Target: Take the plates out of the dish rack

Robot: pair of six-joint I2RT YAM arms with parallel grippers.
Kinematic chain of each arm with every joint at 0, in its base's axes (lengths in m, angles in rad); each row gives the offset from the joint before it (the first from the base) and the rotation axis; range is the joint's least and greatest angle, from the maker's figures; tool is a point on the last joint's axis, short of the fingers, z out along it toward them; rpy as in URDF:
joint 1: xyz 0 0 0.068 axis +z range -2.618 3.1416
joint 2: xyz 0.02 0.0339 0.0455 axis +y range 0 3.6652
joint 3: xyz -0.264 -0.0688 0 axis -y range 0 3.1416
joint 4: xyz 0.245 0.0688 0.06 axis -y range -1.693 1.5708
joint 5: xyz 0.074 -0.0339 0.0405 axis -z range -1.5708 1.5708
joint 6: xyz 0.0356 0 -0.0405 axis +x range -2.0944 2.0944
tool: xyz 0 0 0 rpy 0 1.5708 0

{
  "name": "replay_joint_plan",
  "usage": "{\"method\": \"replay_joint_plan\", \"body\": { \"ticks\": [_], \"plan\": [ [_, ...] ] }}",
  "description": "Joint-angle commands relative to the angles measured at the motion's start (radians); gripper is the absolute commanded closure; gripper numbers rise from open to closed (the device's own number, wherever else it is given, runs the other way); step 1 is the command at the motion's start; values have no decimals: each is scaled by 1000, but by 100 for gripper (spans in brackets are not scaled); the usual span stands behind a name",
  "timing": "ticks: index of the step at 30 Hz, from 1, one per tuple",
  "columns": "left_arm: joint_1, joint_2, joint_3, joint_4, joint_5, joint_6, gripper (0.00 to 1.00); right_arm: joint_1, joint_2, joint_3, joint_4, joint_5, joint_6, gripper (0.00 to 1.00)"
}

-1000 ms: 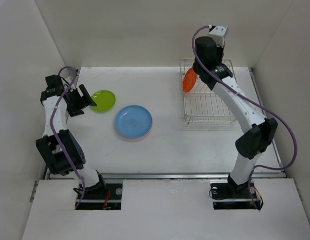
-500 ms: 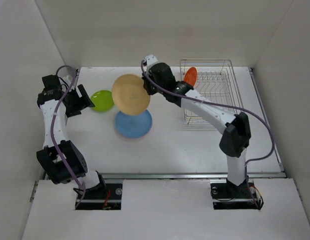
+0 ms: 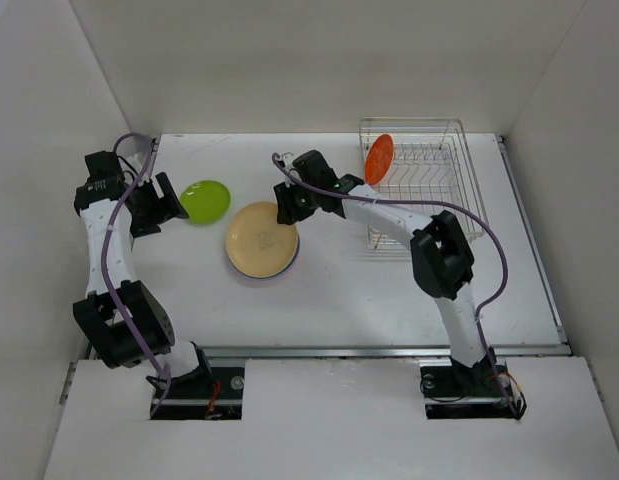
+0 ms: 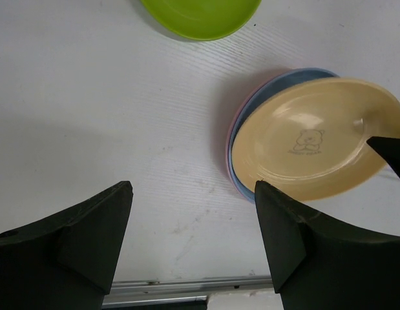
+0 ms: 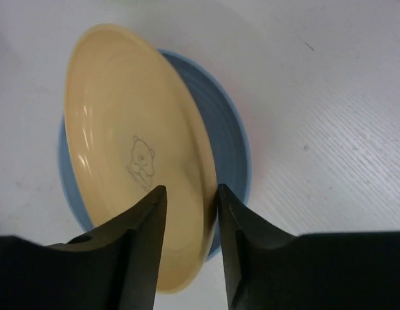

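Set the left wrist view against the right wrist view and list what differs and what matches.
Left wrist only: the green plate, the pink plate edging out under the stack, and the open left gripper. Right wrist only: a close view of the right gripper, a finger on each side of the yellow plate rim. Both: the yellow plate tilted over the blue plate.

A robotics lab test cell: a white bench (image 3: 369, 300) boxed in by plain white walls (image 3: 289, 70) along its far edge and both sides. A left arm (image 3: 104, 245) and a right arm (image 3: 384, 212) are bolted at its near edge, trailing purple cables (image 3: 504, 265). A wire dish rack (image 3: 414, 121) stands at its far right corner.
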Motion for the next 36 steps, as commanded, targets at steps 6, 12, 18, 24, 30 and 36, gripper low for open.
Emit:
{"method": "replay_joint_plan", "body": {
  "ticks": [6,12,18,24,30,36],
  "plan": [
    [3,-24,-2,-34,-2,27,26,-9,37,19,-91,-21,-32,30],
    [3,-24,-2,-34,8,27,26,-9,2,9,-163,152,-50,26],
    [3,-15,7,-43,8,27,26,-19,-117,-39,-147,240,-37,26],
    [3,-25,7,-43,8,47,26,-160,-353,-83,-27,344,86,23],
    [3,-36,-2,-52,8,82,26,-350,-334,-19,-41,462,181,22],
    [-19,-36,-2,-61,8,119,26,-461,-171,143,-101,501,191,22]
  ]
}}
